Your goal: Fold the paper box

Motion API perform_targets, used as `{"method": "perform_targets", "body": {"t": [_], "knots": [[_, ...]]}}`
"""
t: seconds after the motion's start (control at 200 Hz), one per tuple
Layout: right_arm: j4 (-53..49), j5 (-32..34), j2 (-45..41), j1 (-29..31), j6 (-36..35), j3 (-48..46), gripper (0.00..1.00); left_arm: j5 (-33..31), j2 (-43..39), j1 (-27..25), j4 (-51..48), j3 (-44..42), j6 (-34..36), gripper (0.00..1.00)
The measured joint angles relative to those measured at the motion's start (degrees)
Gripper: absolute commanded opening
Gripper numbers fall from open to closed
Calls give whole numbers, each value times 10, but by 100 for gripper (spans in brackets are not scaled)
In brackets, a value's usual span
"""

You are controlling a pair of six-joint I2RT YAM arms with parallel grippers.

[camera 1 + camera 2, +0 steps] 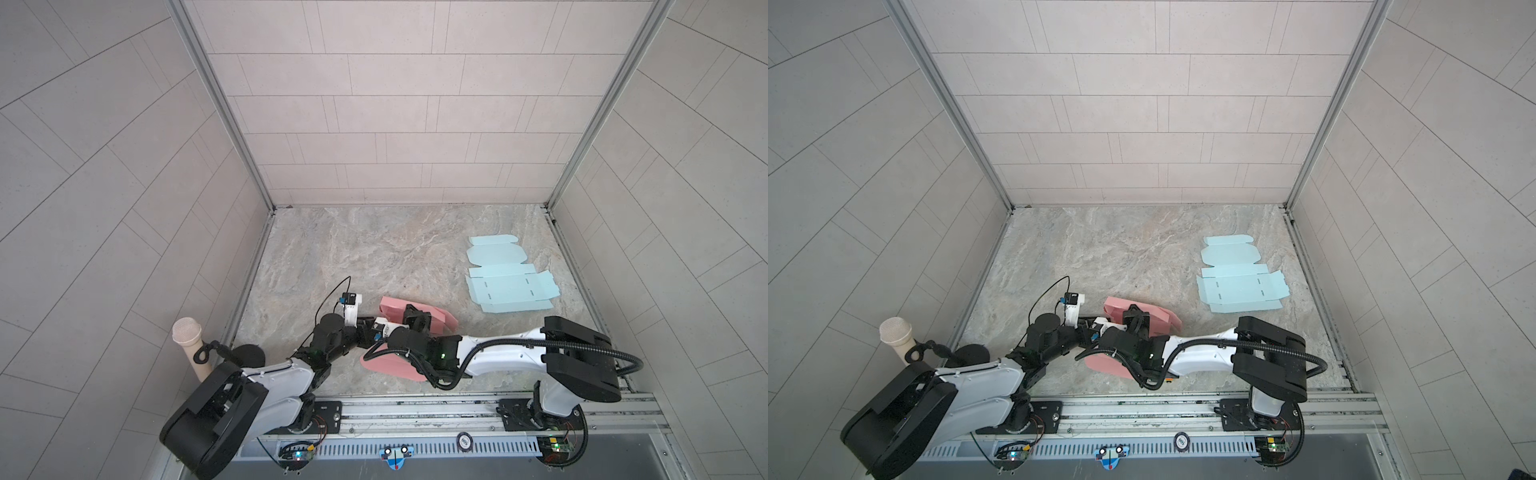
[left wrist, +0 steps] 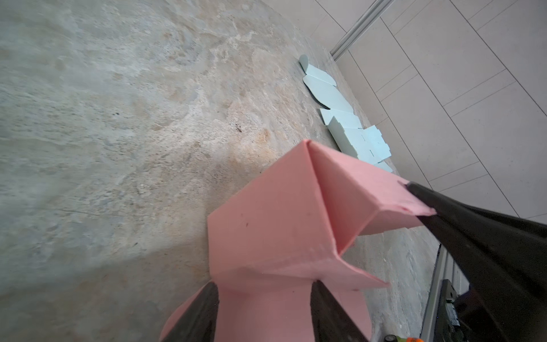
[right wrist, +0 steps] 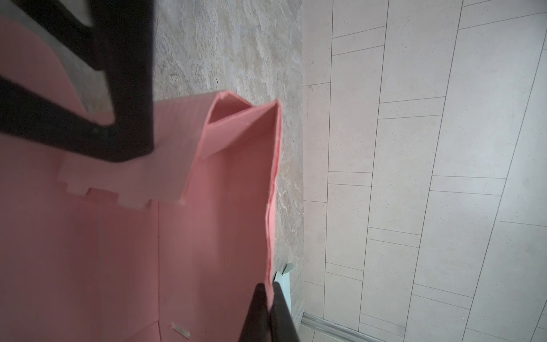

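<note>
The pink paper box (image 1: 442, 319) (image 1: 1116, 306) lies half folded near the table's front middle, one wall raised and a rounded flap (image 1: 384, 366) flat toward the front. In the left wrist view my left gripper (image 2: 265, 284) is open, its fingers apart on either side of a pink panel (image 2: 266, 231) at the box's corner. My right gripper (image 3: 270, 288) is shut on the edge of the doubled pink wall (image 3: 236, 183). In both top views the two grippers (image 1: 368, 328) (image 1: 415, 319) meet over the box, and the arms hide much of it.
A flat light-blue box blank (image 1: 508, 276) (image 1: 1239, 276) (image 2: 349, 130) lies at the table's right rear. Tiled walls close in the marble table (image 1: 353, 257) on three sides. A beige microphone (image 1: 189, 337) stands off the left front corner. The metal rail (image 1: 415, 409) runs along the front.
</note>
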Motion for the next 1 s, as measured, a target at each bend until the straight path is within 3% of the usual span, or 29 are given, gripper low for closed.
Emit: {"method": "perform_targets", "body": {"t": [0.496,0.821,1.001], "knots": [[147,57,26,18,-90,-56,0,-37,-19,-6,-22,0,5,55],[127,64,28,29,-84,-50,0,-37,13,-7,-3,0,19,60],[120,66,30,29,-78,-49,0,-37,17,-7,15,-2,28,71]]}}
